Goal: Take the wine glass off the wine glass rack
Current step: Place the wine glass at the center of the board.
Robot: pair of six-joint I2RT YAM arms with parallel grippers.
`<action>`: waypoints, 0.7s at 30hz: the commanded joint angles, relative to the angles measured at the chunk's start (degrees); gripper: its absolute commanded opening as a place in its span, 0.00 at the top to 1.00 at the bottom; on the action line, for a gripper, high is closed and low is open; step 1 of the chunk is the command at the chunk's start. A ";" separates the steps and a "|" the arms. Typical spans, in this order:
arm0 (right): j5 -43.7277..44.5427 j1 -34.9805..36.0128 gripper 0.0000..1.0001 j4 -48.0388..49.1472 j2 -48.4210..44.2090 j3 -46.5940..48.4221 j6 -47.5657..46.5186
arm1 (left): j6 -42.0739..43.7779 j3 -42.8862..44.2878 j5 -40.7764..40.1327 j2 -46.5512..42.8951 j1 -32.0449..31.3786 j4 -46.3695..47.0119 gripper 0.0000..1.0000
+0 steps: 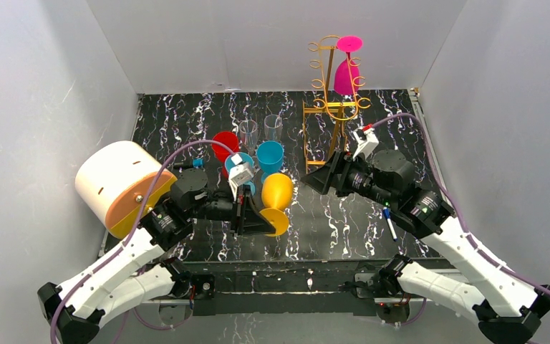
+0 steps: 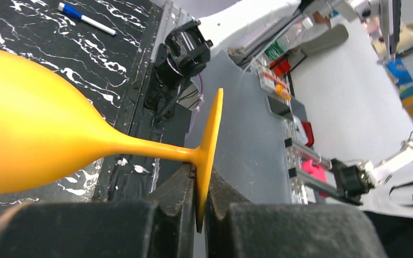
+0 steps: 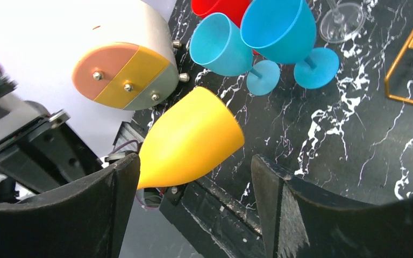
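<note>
— So, what sits furthest left?

— One pale drum (image 1: 114,179) on its side, its end cap striped peach, yellow and grey-green. Next comes my left claw (image 1: 258,215), pressed together on the foot of the yellow wine glass (image 1: 277,192).

— How does that glass look?

— Opaque matte yellow, with a tulip bowl, a thin stem and a flat round foot. It lies sideways over the black marbled table (image 1: 344,222), well apart from the wine glass rack (image 1: 336,106). My left wrist camera shows what the overhead one cannot: both pads clamp the foot edge-on at its rim.

— And behind it?

— One red glass (image 1: 222,143), two blue glasses (image 1: 268,154) and two clear glasses (image 1: 248,131), all upright in a tight cluster.

— Your right claw?

— My right claw (image 1: 314,179) is spread wide and holds nothing, just beside the yellow bowl. Its wrist camera frames that bowl between my two fingers. I cannot tell whether one finger touches it.

— And the rack?

— It is tall, thin gold wire with curled hooks on top and a rectangular base, standing just right of the middle at the back of the table. One pink wine glass (image 1: 345,77) hangs in it upside down, foot above and bowl below. Only the overhead view shows that. My right wrist camera catches just a corner of the gold base. One pen (image 1: 390,226) lies by my right arm.
</note>
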 commanded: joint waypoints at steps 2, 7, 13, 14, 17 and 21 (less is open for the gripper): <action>-14.26 -7.97 0.17 3.09 -0.59 -4.47 5.39 | 15.67 4.02 8.53 -1.96 -0.06 -6.82 1.00; -24.98 -17.83 0.16 10.07 -2.54 -8.80 7.60 | 34.85 4.86 14.26 -3.94 0.03 -14.60 1.00; -41.81 -24.97 0.16 27.23 -2.91 -16.01 12.81 | 41.37 3.88 13.50 -6.77 0.06 -17.45 1.00; -44.78 -25.06 0.15 30.69 -2.69 -17.30 13.93 | 41.82 3.84 13.57 -6.21 0.03 -17.81 1.00; -50.96 -25.14 0.17 35.48 -0.23 -18.75 15.38 | 43.15 3.78 14.13 -4.71 0.01 -18.53 1.00; -54.23 -25.13 0.18 38.48 0.10 -17.79 15.01 | 45.63 3.52 14.06 -3.46 0.02 -19.45 1.00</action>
